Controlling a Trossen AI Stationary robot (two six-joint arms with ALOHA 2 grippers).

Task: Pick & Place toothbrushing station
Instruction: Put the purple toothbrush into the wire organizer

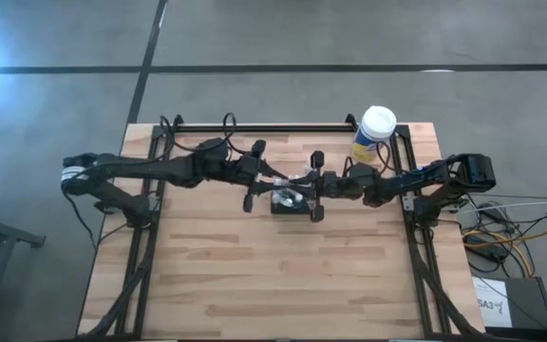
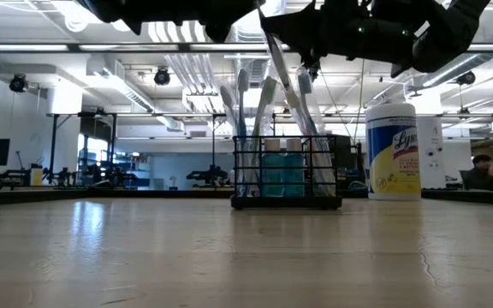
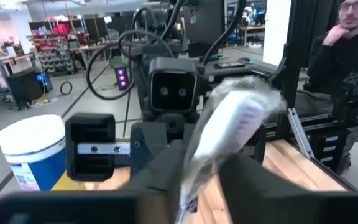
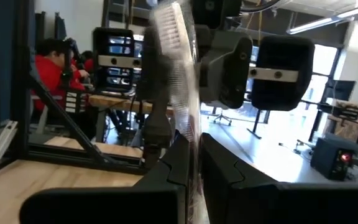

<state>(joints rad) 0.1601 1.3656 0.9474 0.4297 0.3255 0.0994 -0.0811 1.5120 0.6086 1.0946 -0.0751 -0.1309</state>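
While both grippers hover over caddy, the right pinches a brush — handing it to the left.

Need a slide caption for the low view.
Black caddy of toothbrushes on the wooden table, yellow wipes canister beside it, arms overhead.

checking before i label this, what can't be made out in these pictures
- High view: the small black slotted caddy is mostly covered by both arms; its compartments are hidden.
- Low view: both claws are cut off by the top edge.
- Left wrist view: the white toothbrush head is blurred.
- Right wrist view: the caddy is hidden behind the claw's fingers.
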